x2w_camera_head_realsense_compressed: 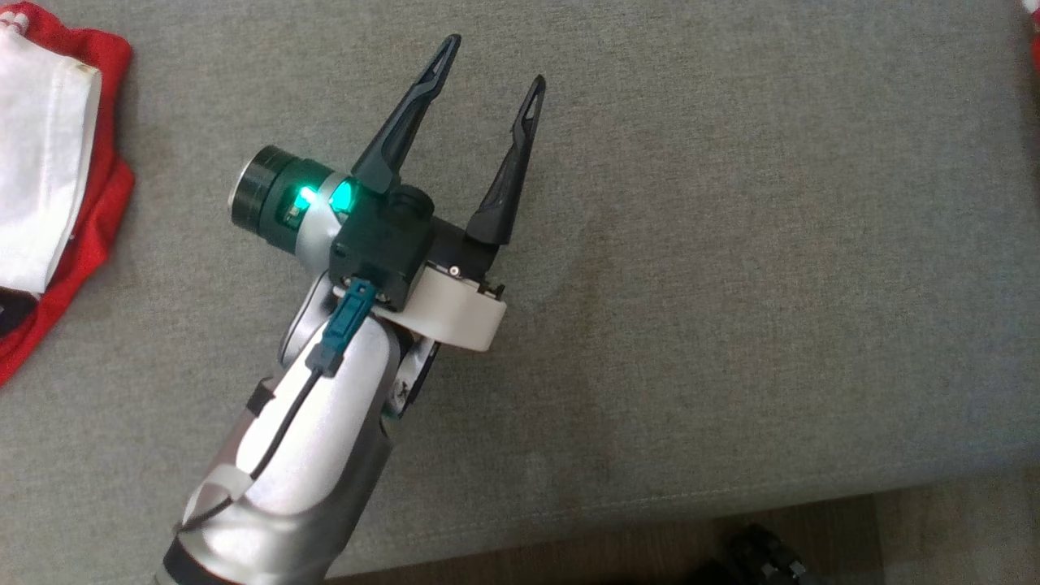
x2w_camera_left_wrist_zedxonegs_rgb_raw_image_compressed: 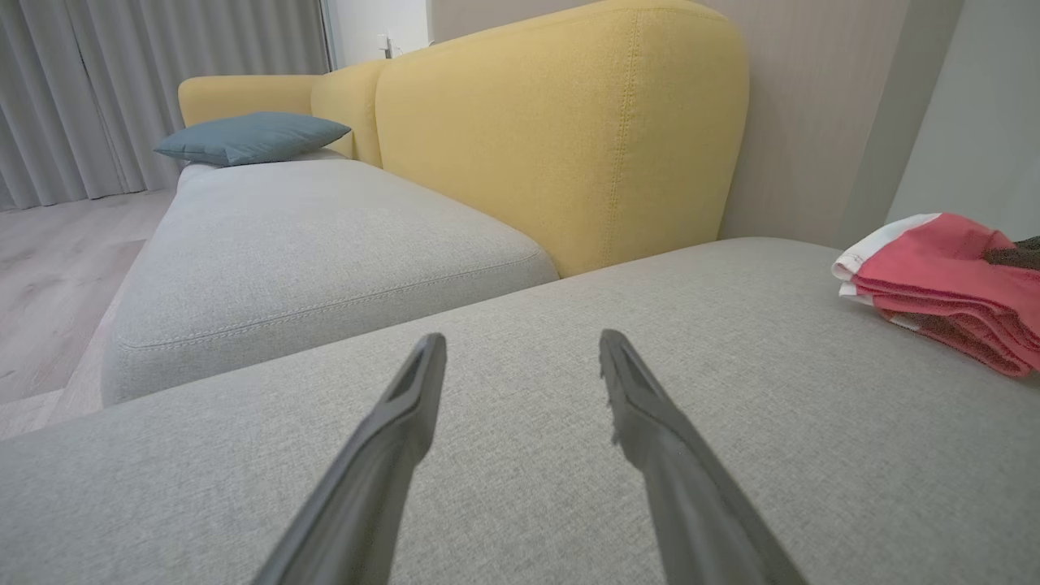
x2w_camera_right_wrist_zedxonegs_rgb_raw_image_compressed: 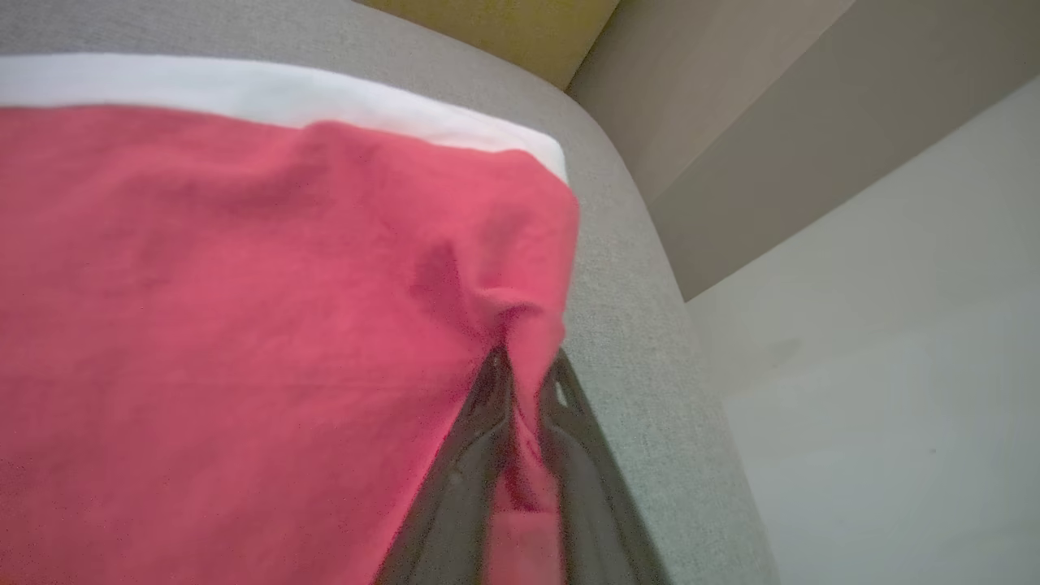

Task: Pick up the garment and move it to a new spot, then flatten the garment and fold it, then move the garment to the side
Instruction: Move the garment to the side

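Garment (x2w_camera_right_wrist_zedxonegs_rgb_raw_image_compressed: 244, 341): a soft red cloth, a little wrinkled, with a white band along its far edge.
Garment, shape: in the left wrist view the garment (x2w_camera_left_wrist_zedxonegs_rgb_raw_image_compressed: 934, 280) lies in several flat layers, red with a white hem and a dark patch at its right side.
Garment, place: on the grey cushion (x2w_camera_head_realsense_compressed: 731, 284), close to the cushion's rounded corner beside the pale wall (x2w_camera_right_wrist_zedxonegs_rgb_raw_image_compressed: 877, 366), and well apart from the left gripper.
Right gripper (x2w_camera_right_wrist_zedxonegs_rgb_raw_image_compressed: 528, 366): its two dark fingers stand nearly together, and a small fold of the garment's red edge is pinched between them.
Left gripper (x2w_camera_head_realsense_compressed: 494, 61): its jaws stand wide apart with nothing between them. It is over bare cushion, and a green light glows on its wrist.
Cloth pile (x2w_camera_head_realsense_compressed: 57, 162): a white piece lies on top of a red piece at the left edge of the head view, on the same cushion.
Backrest (x2w_camera_left_wrist_zedxonegs_rgb_raw_image_compressed: 569, 122): yellow and upright, behind the cushion.
Pillow (x2w_camera_left_wrist_zedxonegs_rgb_raw_image_compressed: 252, 136): blue-grey, on the farther seat.
Floor (x2w_camera_left_wrist_zedxonegs_rgb_raw_image_compressed: 49, 276): pale wood, beside the farther seat.
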